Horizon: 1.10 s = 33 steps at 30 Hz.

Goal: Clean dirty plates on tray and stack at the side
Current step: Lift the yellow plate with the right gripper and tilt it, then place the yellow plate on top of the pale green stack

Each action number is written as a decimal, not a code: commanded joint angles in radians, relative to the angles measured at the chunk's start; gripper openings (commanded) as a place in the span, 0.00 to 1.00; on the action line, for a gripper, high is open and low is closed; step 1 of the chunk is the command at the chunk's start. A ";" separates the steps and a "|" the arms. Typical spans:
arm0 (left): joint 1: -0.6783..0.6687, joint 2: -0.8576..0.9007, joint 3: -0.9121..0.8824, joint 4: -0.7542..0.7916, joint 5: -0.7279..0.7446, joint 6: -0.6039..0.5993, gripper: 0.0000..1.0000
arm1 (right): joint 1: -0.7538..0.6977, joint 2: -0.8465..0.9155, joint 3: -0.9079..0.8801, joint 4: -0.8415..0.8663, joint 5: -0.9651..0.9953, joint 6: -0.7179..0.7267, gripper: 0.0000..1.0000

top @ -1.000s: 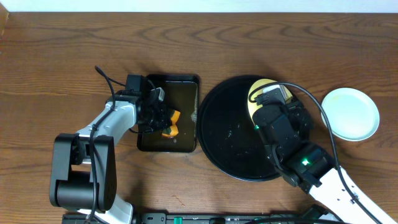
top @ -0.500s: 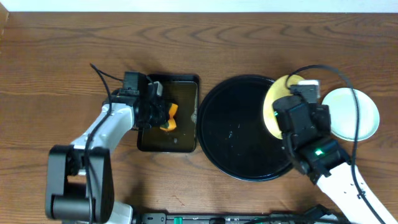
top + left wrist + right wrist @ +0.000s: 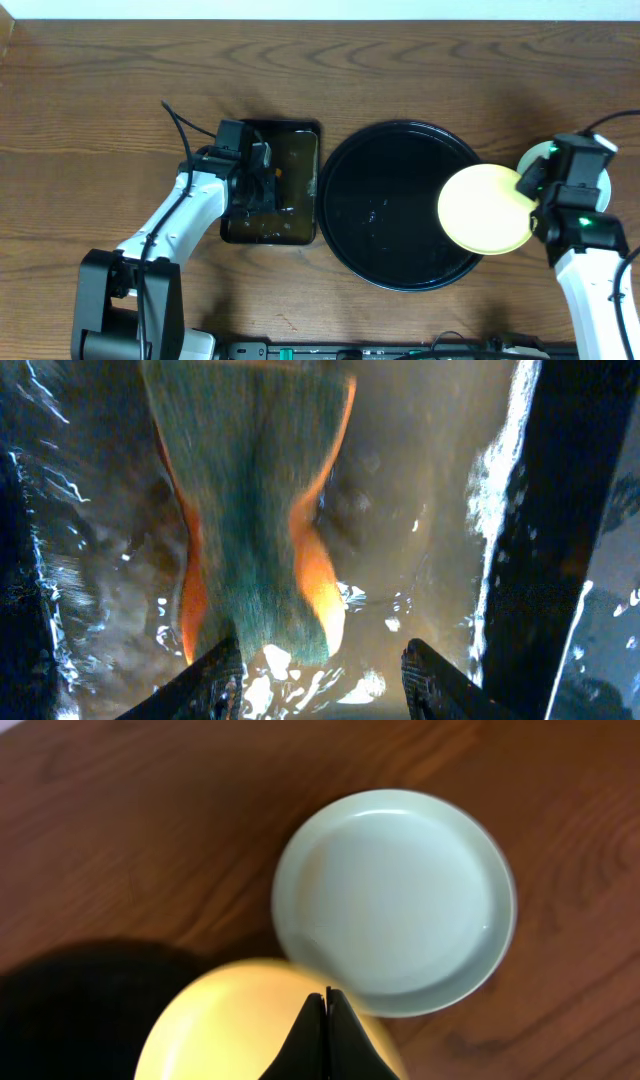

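Note:
My right gripper [image 3: 530,188] is shut near the rim of a pale yellow plate [image 3: 487,208], which hangs over the right edge of the round black tray [image 3: 380,200]. In the right wrist view its closed fingertips [image 3: 326,996] show in front of the yellow plate [image 3: 230,1020] just short of a mint-white plate [image 3: 395,900] lying on the wood. That mint-white plate [image 3: 535,155] is mostly hidden under the right arm in the overhead view. My left gripper [image 3: 325,680] stands open over murky water, with a green and orange sponge [image 3: 260,540] lying just beyond its fingers.
The small rectangular black tray [image 3: 298,205] of brown water sits left of the round tray, with my left gripper [image 3: 265,185] over it. Its dark wall [image 3: 570,510] rises to the right of the left gripper. Bare wooden table [image 3: 100,90] surrounds both trays.
The right arm has carried the yellow plate rightwards from the tray's back toward the mint-white plate. The left gripper has opened and let go of the sponge in the water.

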 commanded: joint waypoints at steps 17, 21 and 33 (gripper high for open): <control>-0.006 -0.002 0.016 -0.127 -0.011 -0.023 0.54 | -0.089 0.011 -0.198 -0.264 -0.319 0.013 0.36; -0.006 -0.002 0.016 -0.127 -0.011 -0.023 0.54 | -0.091 0.023 -0.262 -0.174 -0.318 0.041 0.36; -0.006 -0.002 0.016 -0.127 -0.011 -0.023 0.53 | -0.091 0.058 -0.338 0.040 -0.378 0.129 0.01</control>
